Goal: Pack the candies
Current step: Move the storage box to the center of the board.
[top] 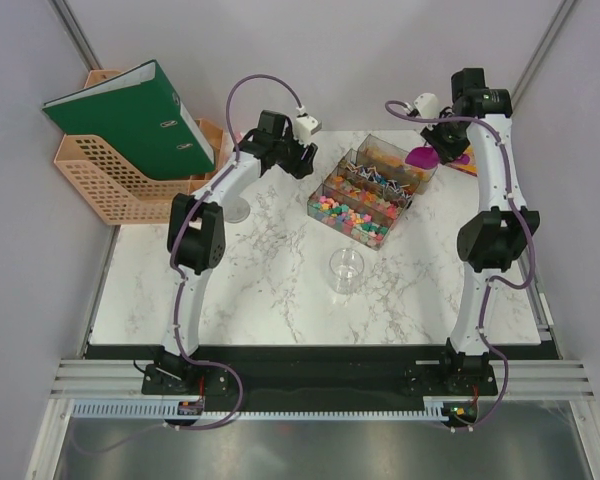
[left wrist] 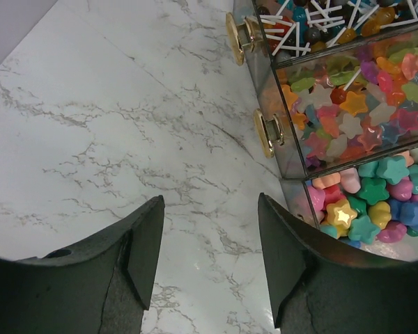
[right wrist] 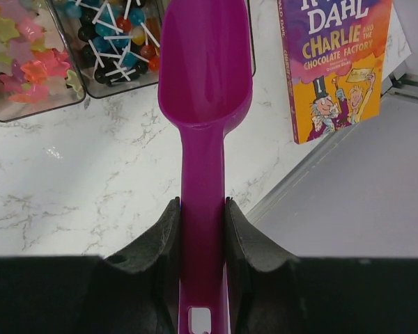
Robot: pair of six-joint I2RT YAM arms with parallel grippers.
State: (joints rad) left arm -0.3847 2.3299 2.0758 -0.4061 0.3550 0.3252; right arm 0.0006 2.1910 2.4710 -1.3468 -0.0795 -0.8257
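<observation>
The white marble-patterned table (top: 260, 290) carries a clear plastic stepped organiser (left wrist: 275, 90) of multicoloured candies (top: 352, 218), a small clear round jar (top: 346, 270) nearer the arms, and a purple paperback book (right wrist: 334, 62) at the far right.

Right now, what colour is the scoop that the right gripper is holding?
Magenta purple. The scoop shows best in the right wrist view, held by the right gripper.

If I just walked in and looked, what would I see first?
Probably the bright candies, stars and lollipops in clear trays in the middle of the marble table. Next comes the shiny purple scoop, gripped by the right pincer near the lollipop tray, with a Charlie and the Chocolate Factory book to its right.
</observation>
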